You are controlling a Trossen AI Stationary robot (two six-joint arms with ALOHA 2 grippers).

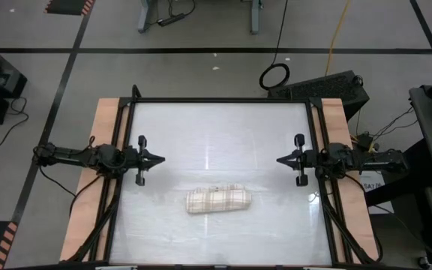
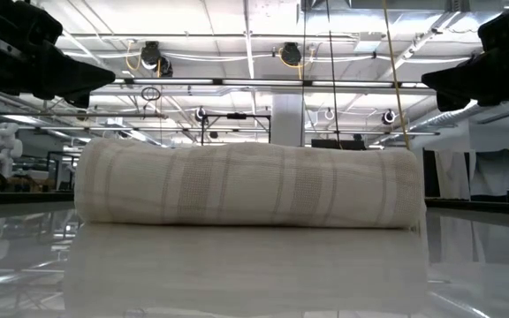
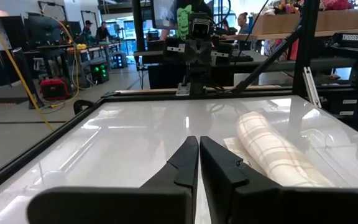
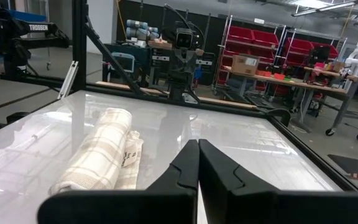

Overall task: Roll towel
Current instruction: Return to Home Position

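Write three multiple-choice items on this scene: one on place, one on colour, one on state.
1. Where is the towel?
A. on the table, apart from the left tool and right tool
B. hanging from one tool
C. on the floor

2. Its check pattern is:
A. blue
B. beige-brown
C. red

3. The two tools are:
A. both wide open
B. one open, one shut
C. both shut

Key:
1 A, it lies rolled and free on the glossy top.
2 B, beige lines cross cream cloth.
3 C, each wrist view shows the fingers pressed together.
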